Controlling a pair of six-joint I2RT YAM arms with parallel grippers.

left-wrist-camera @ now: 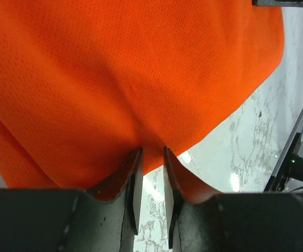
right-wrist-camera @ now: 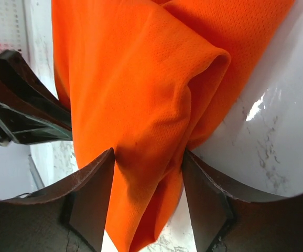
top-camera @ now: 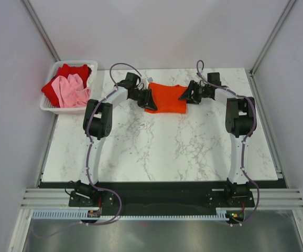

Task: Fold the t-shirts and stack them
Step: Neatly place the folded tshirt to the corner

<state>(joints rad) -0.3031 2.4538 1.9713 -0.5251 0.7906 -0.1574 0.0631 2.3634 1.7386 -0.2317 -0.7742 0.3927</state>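
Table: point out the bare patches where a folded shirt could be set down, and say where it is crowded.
Free: the wide marble stretch of the table between the two arms, nearer than the orange shirt. Crowded: the far middle, where the left gripper and right gripper work the shirt, and the far left corner, taken by the basket.

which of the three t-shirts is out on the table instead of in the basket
The bright orange t-shirt, between both grippers. The deeper red t-shirt and pale pink t-shirt lie in the white basket.

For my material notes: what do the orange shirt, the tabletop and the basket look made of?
Orange shirt: matte knit mesh, tiny dimpled weave, probably synthetic.
Tabletop: glossy white marble-look surface, grey veins and glare; possibly laminate.
Basket: white slatted plastic, by its look.
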